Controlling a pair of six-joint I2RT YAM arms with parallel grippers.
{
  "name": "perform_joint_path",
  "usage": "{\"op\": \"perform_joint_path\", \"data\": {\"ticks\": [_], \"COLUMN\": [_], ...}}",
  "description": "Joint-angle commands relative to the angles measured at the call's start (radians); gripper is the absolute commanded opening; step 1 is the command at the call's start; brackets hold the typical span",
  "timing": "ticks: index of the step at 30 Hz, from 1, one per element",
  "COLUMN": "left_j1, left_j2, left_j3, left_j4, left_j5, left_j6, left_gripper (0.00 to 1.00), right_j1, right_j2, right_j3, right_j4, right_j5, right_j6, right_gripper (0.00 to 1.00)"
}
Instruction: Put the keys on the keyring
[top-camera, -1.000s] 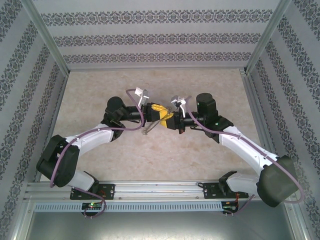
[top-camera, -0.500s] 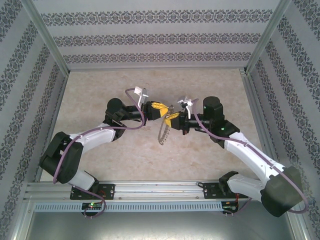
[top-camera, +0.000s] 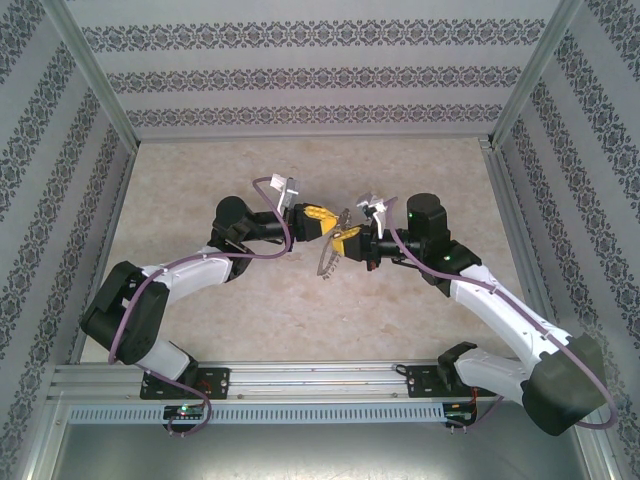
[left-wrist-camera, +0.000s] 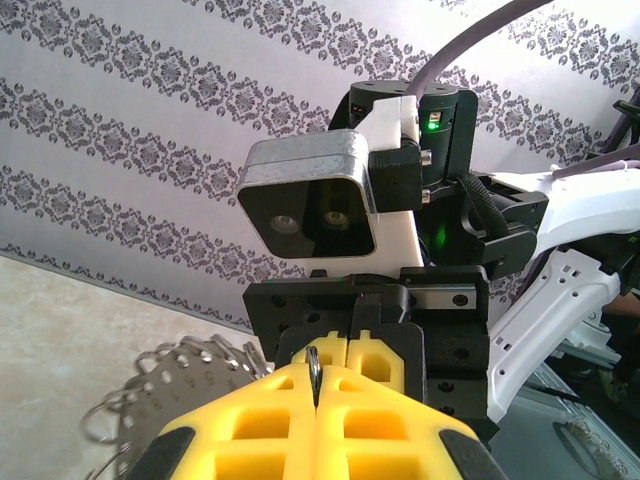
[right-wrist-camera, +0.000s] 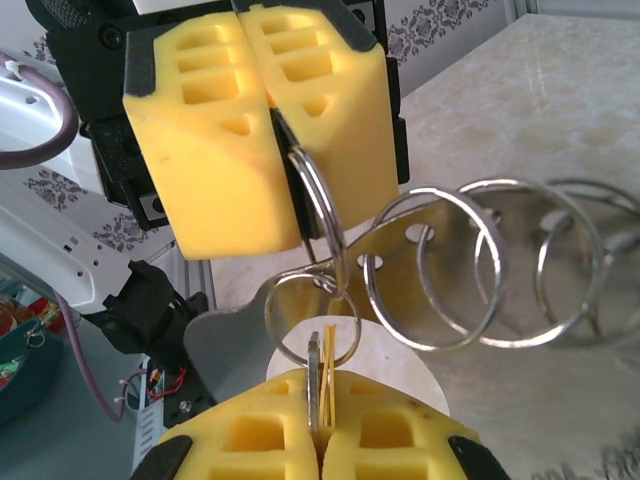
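My left gripper (top-camera: 320, 222) and right gripper (top-camera: 346, 240) meet tip to tip above the middle of the table. The keyring (top-camera: 328, 258), a grey beaded hoop, hangs below them. In the right wrist view the left gripper (right-wrist-camera: 285, 238) is shut on a thin wire ring (right-wrist-camera: 318, 205) of the keyring. Several more wire loops (right-wrist-camera: 480, 265) hang off its grey perforated plate. My right gripper (right-wrist-camera: 322, 385) is shut on a key (right-wrist-camera: 318, 375), whose metal edge and yellow-orange edge stick up into a small ring (right-wrist-camera: 305, 320). In the left wrist view the left gripper (left-wrist-camera: 315, 372) pinches the ring edge-on.
Bare marble tabletop (top-camera: 200, 180) lies all around the grippers, fenced by patterned walls and metal posts (top-camera: 100, 90). The rail (top-camera: 320, 380) with the arm bases runs along the near edge. The right arm's wrist camera (left-wrist-camera: 310, 205) sits close in front of the left gripper.
The right arm shifted slightly to the right, its gripper still facing the left one. The keyring is still hanging between them. Lately the left gripper barely moved.
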Motion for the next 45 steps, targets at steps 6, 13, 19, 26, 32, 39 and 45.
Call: {"op": "perform_joint_path", "data": {"ticks": [6,13,19,26,32,39,45], "left_j1": [-0.008,-0.008,-0.008,-0.009,-0.009,-0.008,-0.008], "left_j2": [0.0,0.001,-0.001,-0.005,-0.002,0.001,0.0], "left_j3": [0.026,0.024,0.025,0.026,0.03,0.037,0.038], "left_j4": [0.001,-0.041,-0.07,-0.089,-0.094,-0.096,-0.097], "left_j5": [0.028,0.033,0.034,0.034,0.037,0.038,0.038], "left_j6": [0.029,0.063,0.086,0.104,0.107,0.106,0.104], "left_gripper": [0.0,0.0,0.0,0.0,0.0,0.0,0.0], "right_j1": [-0.025,-0.034,-0.045,-0.058,-0.062,-0.053,-0.044], "right_j2": [-0.005,-0.001,-0.002,-0.01,-0.007,0.009,0.021], "right_j3": [0.06,0.093,0.118,0.134,0.137,0.151,0.145], "right_j4": [-0.068,-0.119,-0.159,-0.213,-0.217,-0.222,-0.209], "right_j5": [0.001,0.005,0.01,0.037,0.029,0.027,0.03], "right_j6": [-0.036,-0.059,-0.079,-0.104,-0.104,-0.107,-0.104], "right_gripper": [0.0,0.0,0.0,0.0,0.0,0.0,0.0]}}
